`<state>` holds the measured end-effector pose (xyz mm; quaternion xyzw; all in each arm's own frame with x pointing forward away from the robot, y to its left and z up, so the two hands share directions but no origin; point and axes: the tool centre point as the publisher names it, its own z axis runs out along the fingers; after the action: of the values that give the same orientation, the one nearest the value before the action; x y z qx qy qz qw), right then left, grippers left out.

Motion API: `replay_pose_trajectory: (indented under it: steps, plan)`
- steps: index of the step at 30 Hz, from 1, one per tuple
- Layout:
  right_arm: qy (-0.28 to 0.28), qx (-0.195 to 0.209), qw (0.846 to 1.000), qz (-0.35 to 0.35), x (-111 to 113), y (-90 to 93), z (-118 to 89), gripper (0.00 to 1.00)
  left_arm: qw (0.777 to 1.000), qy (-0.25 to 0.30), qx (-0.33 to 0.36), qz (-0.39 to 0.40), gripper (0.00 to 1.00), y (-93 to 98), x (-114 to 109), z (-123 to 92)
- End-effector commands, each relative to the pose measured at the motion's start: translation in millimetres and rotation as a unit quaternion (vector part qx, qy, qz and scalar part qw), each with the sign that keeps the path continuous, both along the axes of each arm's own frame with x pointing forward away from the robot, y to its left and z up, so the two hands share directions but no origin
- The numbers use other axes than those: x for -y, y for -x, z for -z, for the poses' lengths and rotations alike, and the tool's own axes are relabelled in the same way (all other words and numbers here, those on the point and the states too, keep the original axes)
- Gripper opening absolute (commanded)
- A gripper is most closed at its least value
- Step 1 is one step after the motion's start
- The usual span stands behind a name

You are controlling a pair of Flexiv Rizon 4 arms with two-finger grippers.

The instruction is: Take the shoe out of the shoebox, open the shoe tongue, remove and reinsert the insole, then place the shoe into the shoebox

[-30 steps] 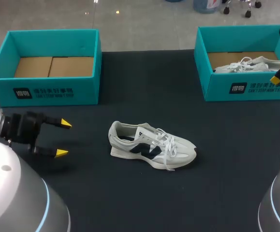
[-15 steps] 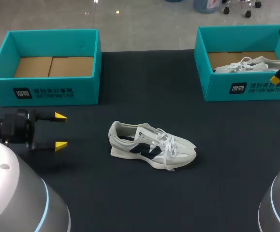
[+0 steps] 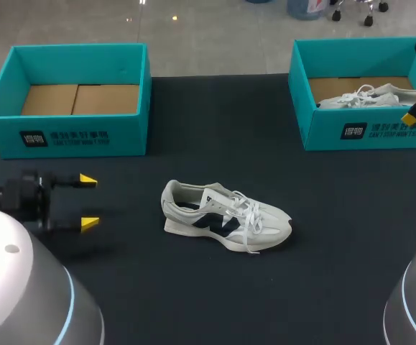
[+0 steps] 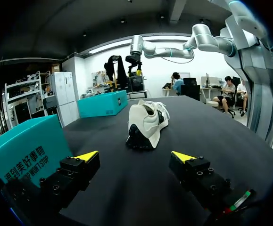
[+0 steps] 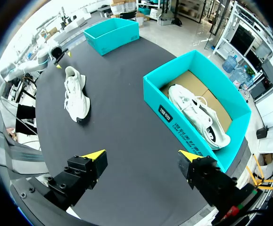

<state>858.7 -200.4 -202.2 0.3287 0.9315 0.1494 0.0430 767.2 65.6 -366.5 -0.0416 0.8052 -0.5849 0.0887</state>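
Left gripper [image 3: 88, 202] had leveled, fingers spread wide, the shoe [image 3: 225, 215] ahead and well apart; right gripper [image 5: 142, 154], likewise wide open, hung above a shoebox [image 5: 171, 115] holding a second shoe [image 5: 197, 115].

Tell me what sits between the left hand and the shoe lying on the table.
Nothing: only bare black table separates the open left hand from the shoe. The head view and the left wrist view both show it.
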Motion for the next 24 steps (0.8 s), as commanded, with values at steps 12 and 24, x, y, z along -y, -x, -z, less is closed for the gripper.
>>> replay_pose_trajectory:
  steps: [12,24]
  plan:
    - [0.000,-0.001,1.000,0.000,0.2,-0.8,0.3,1.00,0.999,-0.020,-0.029,-0.008,1.00,6.4,4.4,15.5]
    - [0.000,-0.001,1.000,0.000,0.2,-0.8,0.3,1.00,0.999,-0.020,-0.029,-0.008,1.00,6.4,4.4,15.5]
